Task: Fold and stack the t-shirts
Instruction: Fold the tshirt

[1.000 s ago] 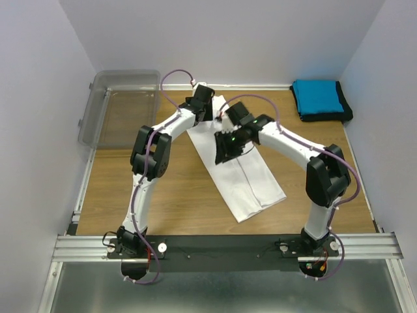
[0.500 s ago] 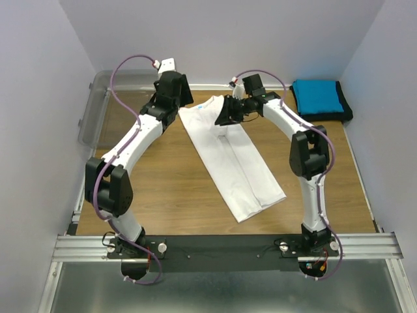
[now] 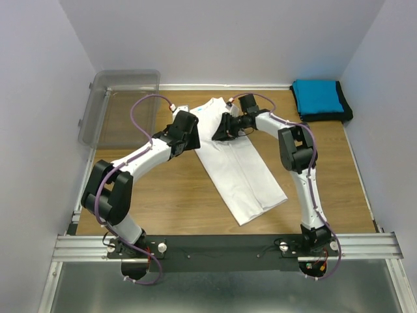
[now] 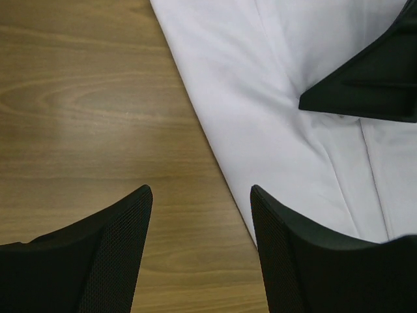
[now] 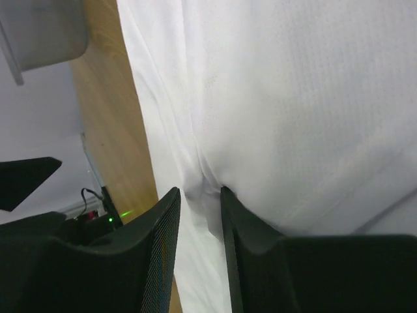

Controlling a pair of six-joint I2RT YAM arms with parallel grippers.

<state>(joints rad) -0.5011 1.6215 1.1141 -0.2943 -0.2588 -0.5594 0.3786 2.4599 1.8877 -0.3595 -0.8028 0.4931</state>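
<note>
Risk: right gripper [image 5: 199, 192], jaws part open around just a small ridge of the white t-shirt [image 3: 241, 169] near its collar end, could drag one layer and spoil the lengthwise fold; left gripper [image 4: 201, 192], jaws apart, straddles cloth edge and bare surface [image 3: 169, 195] and may close on nothing. Both arms reach forward, wrists tipped down, meeting at upper centre of the frame; the shirt lies diagonally mid-frame, blue t-shirt [image 3: 317, 96] on black t-shirt [image 3: 326, 118] folded at upper right
</note>
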